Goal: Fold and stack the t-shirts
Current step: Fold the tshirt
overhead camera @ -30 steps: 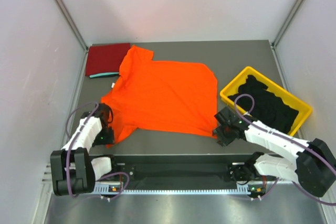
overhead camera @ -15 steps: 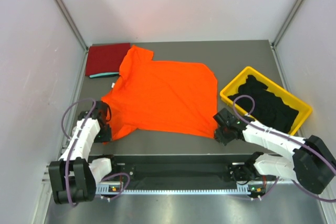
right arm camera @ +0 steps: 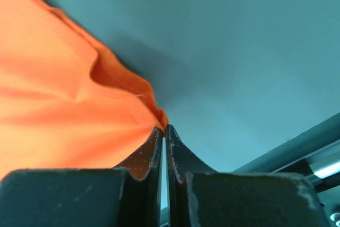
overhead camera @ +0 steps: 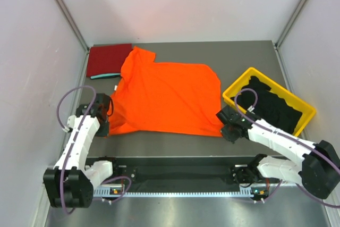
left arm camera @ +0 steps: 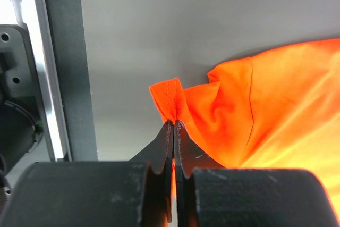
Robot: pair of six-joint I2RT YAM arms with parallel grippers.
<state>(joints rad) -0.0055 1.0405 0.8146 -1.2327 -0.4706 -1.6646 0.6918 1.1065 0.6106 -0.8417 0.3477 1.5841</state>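
You've got a yellow bin [overhead camera: 237, 82] on the right of the grey table [overhead camera: 239, 54], set at an angle. White walls [overhead camera: 186, 3] around. Black rail [overhead camera: 180, 166] along the near edge.

A plain bright orange cloth t-shirt [overhead camera: 164, 97] is seen on a flat dark grey tabletop [overhead camera: 244, 57]. A folded dark red cloth shirt [overhead camera: 106, 59] is edged by a thin teal cloth strip [overhead camera: 104, 76]. Black cloth garments [overhead camera: 271, 107] are seen in a rectangular yellow plastic bin [overhead camera: 235, 85].
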